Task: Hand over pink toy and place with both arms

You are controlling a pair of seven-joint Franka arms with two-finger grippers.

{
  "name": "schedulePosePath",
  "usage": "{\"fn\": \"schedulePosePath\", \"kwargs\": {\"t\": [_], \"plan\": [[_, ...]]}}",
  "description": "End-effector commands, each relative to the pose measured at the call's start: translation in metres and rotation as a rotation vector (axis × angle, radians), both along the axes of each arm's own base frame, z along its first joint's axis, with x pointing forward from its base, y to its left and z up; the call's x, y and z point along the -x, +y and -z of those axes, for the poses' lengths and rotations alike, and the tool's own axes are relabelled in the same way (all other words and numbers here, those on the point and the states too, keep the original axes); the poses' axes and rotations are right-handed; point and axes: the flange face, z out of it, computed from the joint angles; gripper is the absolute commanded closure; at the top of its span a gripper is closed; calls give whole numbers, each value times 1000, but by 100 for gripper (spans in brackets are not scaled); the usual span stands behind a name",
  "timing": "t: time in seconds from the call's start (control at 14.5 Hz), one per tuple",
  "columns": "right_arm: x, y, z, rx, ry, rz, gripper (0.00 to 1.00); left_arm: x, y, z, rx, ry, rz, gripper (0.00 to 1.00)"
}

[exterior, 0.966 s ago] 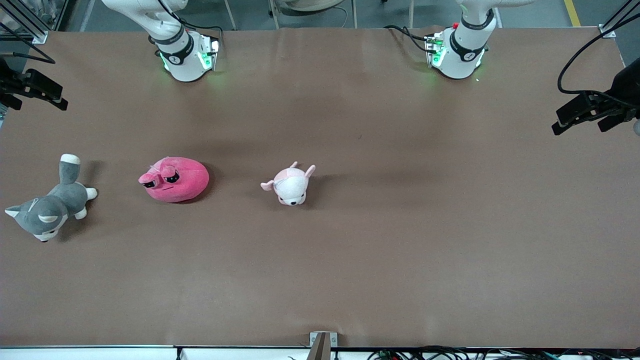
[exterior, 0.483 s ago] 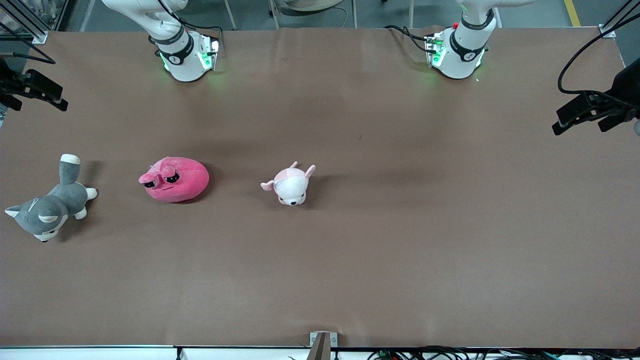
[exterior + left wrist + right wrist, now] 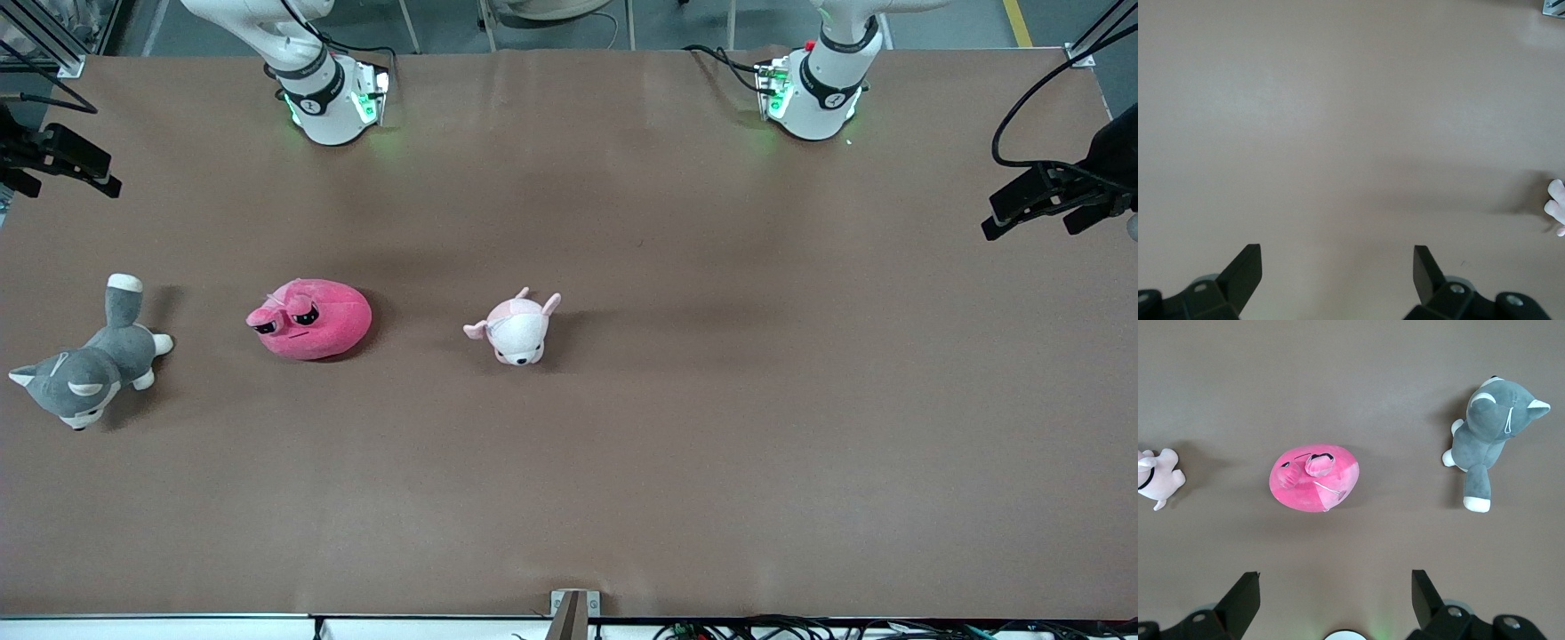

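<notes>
The pink toy (image 3: 310,319) lies flat on the table (image 3: 711,400), toward the right arm's end, and serves as the landmark: the pale piglet (image 3: 516,329) sits beside it toward the left arm's end, well apart, and the grey cat (image 3: 87,369) lies beside it toward the table's edge at the right arm's end, a little nearer the front camera. The right gripper (image 3: 1335,593) hangs high over the table near the pink toy, its fingers (image 3: 1241,600) wide apart and holding nothing. The left gripper (image 3: 1337,270) hangs over bare table, fingers (image 3: 1245,270) likewise spread and holding nothing, with only a scrap of the piglet at the edge of its view. This scene fits either a toy waiting for pickup or one already set down, so no move is certain. Any grasp of the pink toy would go best centred on its rounded body, leaving free plush for a second gripper to take. Counted: one pink toy, one piglet, one cat, two arms.
</notes>
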Motion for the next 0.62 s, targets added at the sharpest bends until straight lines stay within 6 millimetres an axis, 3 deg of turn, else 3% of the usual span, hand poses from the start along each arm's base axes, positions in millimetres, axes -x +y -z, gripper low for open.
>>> {"fn": "schedulePosePath", "kwargs": {"t": [0.0,0.55], "plan": [[9,-1,0,-21,-13,-4,0,3,0,-5,-14,-6,6,0],[10,1,0,-22,-7,-7,0,3,-1,-5,-13,-8,8,0]]}}
